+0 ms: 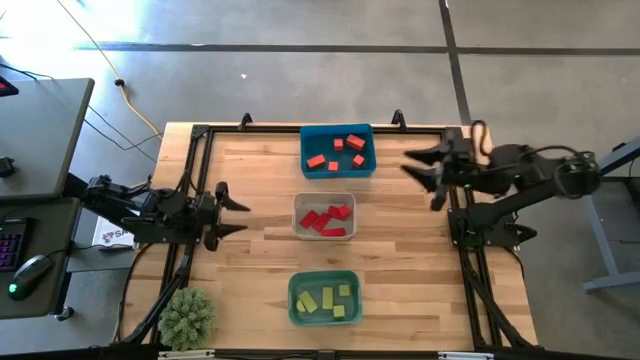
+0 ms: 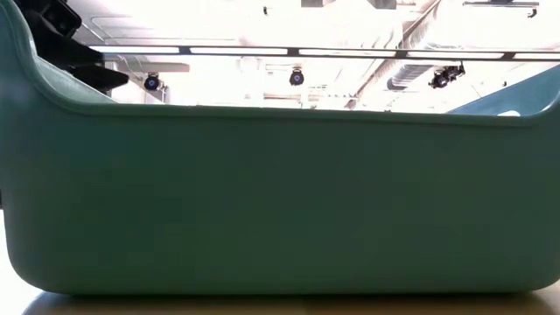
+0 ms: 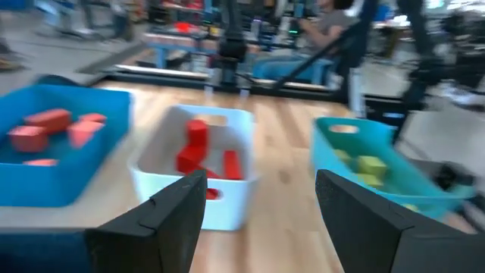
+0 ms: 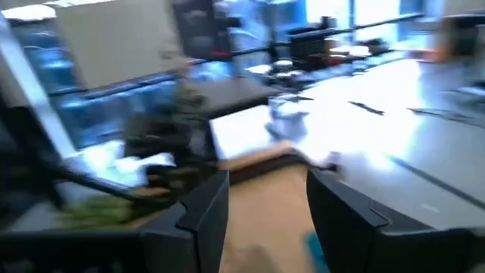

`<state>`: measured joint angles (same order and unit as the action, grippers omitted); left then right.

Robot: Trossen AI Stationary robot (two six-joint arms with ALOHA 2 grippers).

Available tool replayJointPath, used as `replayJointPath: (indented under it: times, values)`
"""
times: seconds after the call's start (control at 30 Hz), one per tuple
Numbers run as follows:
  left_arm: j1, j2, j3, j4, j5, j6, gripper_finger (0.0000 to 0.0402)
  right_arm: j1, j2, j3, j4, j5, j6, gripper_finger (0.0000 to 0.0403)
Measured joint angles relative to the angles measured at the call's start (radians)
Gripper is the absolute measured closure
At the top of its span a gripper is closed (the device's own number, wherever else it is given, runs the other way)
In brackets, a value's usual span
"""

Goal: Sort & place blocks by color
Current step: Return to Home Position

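Three bins stand in a row down the middle of the table. The blue bin (image 1: 337,150), farthest back, holds orange blocks (image 1: 345,150). The clear-grey bin (image 1: 324,215) holds red blocks (image 3: 195,148). The teal bin (image 1: 324,298), nearest, holds yellow-green blocks (image 3: 370,167). My left gripper (image 1: 246,218) stands open at the table's left side, pointing level toward the grey bin, with nothing between its fingers (image 3: 178,208). My right gripper (image 1: 418,180) hangs open above the table's far right part, to the right of the blue bin, and holds nothing.
A green spiky ball (image 1: 187,318) sits at the table's near left corner. The teal bin's wall (image 2: 280,201) fills the low view. Bare wood lies on both sides of the bin row. A desk with a mouse (image 1: 30,270) stands beyond the left edge.
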<state>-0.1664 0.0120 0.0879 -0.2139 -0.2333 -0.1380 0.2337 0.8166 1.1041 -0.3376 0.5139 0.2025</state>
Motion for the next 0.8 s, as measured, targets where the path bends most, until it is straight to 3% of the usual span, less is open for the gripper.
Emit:
replayJointPath:
  times: [0.1, 0.17, 0.33, 0.57, 0.8]
  values:
    - [0.015, 0.000, 0.000, 0.001, -0.052, 0.027, 0.0163, 0.000, -0.096, -0.051, -0.089, 0.103, 0.000, 0.0237]
    - [0.022, 0.000, 0.000, 0.001, -0.067, 0.026, 0.0163, 0.000, -0.165, -0.116, -0.092, 0.116, -0.003, 0.0237]
    - [0.030, 0.000, 0.000, 0.002, -0.070, 0.019, 0.0163, 0.001, -0.372, -0.336, -0.061, 0.101, 0.025, 0.0237]
    - [0.030, 0.000, 0.000, 0.003, -0.070, 0.019, 0.0163, 0.001, -0.629, -0.655, 0.116, 0.075, -0.026, 0.0237]
    - [0.030, 0.000, 0.000, 0.003, -0.070, 0.018, 0.0163, 0.001, -0.798, -0.853, 0.128, 0.018, 0.007, 0.0237]
